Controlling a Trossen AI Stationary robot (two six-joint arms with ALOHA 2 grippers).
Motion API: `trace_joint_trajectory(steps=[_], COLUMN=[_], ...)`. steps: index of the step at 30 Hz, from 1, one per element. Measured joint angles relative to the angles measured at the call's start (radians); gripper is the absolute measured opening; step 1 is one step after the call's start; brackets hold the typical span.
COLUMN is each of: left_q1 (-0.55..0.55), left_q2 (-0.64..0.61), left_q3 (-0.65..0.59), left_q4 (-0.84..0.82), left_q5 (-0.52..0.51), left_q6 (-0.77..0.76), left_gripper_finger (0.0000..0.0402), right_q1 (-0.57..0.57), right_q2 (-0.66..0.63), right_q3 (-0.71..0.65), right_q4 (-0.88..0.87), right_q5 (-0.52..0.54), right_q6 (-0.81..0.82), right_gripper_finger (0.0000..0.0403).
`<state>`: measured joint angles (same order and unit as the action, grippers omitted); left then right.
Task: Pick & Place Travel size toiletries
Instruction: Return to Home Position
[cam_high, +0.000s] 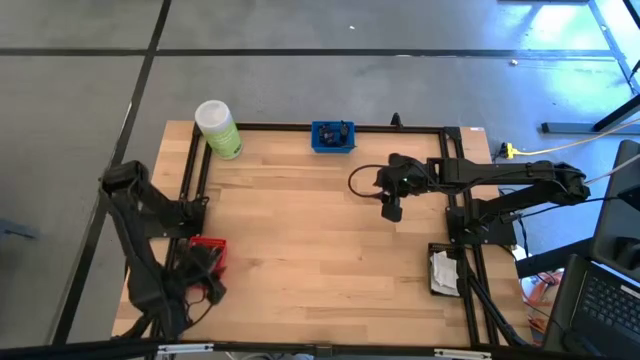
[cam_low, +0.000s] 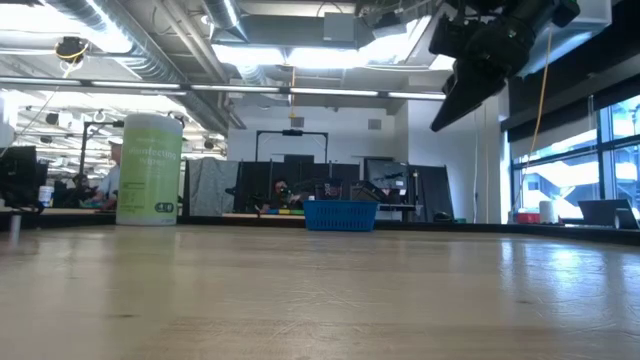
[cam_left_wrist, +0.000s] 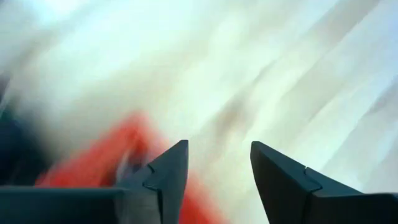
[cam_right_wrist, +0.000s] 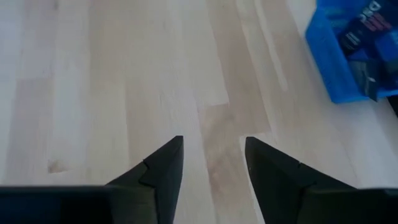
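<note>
Over the desk's (cam_high: 300, 260) right half the right gripper (cam_high: 392, 210) hangs open and empty; left gripper (cam_left_wrist: 217, 146), parted too, nothing held, sits by the red basket (cam_high: 210, 246).

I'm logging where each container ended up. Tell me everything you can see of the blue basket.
The blue basket is a small rectangular bin, plastic by its look, with slatted walls a little wider at the rim. It stands upright and level on the table, at the middle of its far edge, by the black frame rail. Inside lie dark items, one with white lettering; they cannot be told apart further.
</note>
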<state>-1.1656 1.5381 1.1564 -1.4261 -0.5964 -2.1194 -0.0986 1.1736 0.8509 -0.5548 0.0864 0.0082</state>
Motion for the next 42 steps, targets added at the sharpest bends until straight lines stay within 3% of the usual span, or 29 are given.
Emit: trace_joint_trajectory(steps=[3, 8, 11, 15, 17, 20, 24, 27, 29, 32, 42], left_q1=[0.058, 0.237, 0.348, 0.456, 0.502, 0.576, 0.681, 0.759, 0.816, 0.890, 0.940], left_q2=[-0.034, -0.037, -0.036, -0.038, -0.038, -0.038, -0.038, -0.051, -0.064, -0.104, -0.465], left_q3=[0.000, -0.004, -0.022, -0.052, -0.076, -0.128, -0.218, -0.285, -0.336, -0.424, -0.754], left_q4=[0.004, 0.041, 0.184, 0.416, 0.553, 0.842, 1.284, 1.526, 1.651, 1.706, 1.853], left_q5=[-0.210, -0.341, -0.405, -0.506, -0.518, -0.441, -0.201, -0.061, 0.048, 0.164, 0.121], left_q6=[0.147, 0.463, 0.732, 1.055, 1.203, 1.460, 1.821, 1.994, 2.036, 2.044, 2.052], left_gripper_finger=[0.0156, 0.0108, 0.0069, 0.0014, 0.0005, 0.0003, 0.0003, 0.0002, 0.0002, 0.0003, 0.0002], right_q1=[0.000, 0.003, 0.015, 0.055, 0.074, 0.094, 0.107, 0.109, 0.109, 0.098, 0.012], right_q2=[0.000, 0.000, 0.000, 0.000, 0.000, 0.000, 0.000, -0.013, -0.028, -0.059, -0.302], right_q3=[0.000, 0.000, 0.000, -0.020, -0.057, -0.122, -0.209, -0.266, -0.311, -0.369, -0.468], right_q4=[0.021, 0.109, 0.149, 0.197, 0.254, 0.332, 0.417, 0.477, 0.529, 0.574, 0.613], right_q5=[-0.026, -0.091, -0.151, -0.151, -0.150, -0.150, -0.145, -0.130, -0.120, -0.119, -0.171], right_q6=[-0.009, -0.010, 0.003, 0.007, 0.007, 0.023, 0.039, 0.036, 0.018, -0.023, -0.101], right_gripper_finger=[0.0161, 0.0116, 0.0078, 0.0020, 0.0007, 0.0013, 0.0005, 0.0006, 0.0004, 0.0003, 0.0001])
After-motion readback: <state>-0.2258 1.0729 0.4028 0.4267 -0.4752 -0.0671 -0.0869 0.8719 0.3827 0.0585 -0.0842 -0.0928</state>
